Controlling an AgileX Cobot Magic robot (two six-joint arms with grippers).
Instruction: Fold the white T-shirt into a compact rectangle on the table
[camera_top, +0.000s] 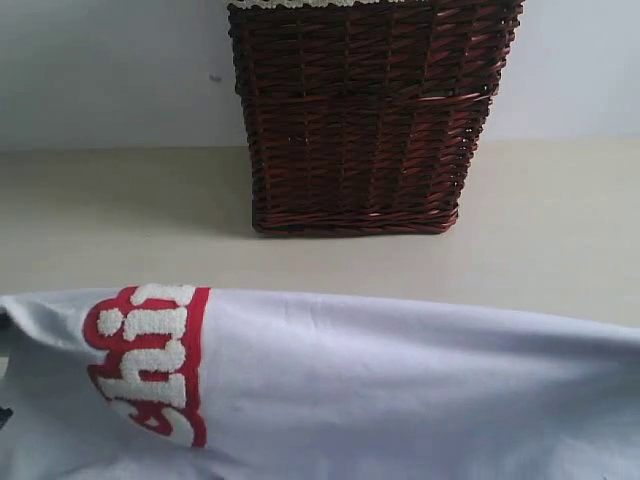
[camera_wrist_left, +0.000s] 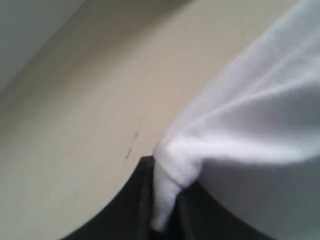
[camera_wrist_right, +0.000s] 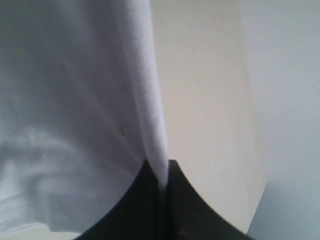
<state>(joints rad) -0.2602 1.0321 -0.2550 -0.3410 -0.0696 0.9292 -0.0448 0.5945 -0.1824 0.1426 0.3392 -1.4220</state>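
A pale wall (camera_top: 100, 70) backs a cream bench (camera_top: 560, 230), and a dark wicker basket (camera_top: 365, 120) stands toward the far edge of the bench, close to that wall. The white T-shirt (camera_top: 400, 380) fills the near side of the exterior view. Its upper edge runs as a fairly straight line from one side to the other, sagging a little toward the right, and the red-outlined lettering (camera_top: 150, 360) shows on the left part, turned sideways.

Both arms have hold of the cloth. The left claw (camera_wrist_left: 165, 200) is closed on a bunched fold of the shirt, with the fabric bulging out above its dark fingers (camera_wrist_left: 142, 200). The right claw (camera_wrist_right: 161, 172) is closed on a thin, flat edge of the shirt, which rises straight out from between its jaws. Bare bench lies beside each grip.

This looks like the middle of a fold, with the shirt lifted by one edge and stretched between the two arms. The frame cuts off the lower part, so it is probably hanging or trailing on the bench, but I cannot tell which.

The next move calls for both arms to travel together at the same height, so the held edge stays taut and level. They should lay it down squarely over the rest of the shirt, well short of the basket. The left grip is bulkier than the right, so that corner may need smoothing once released.
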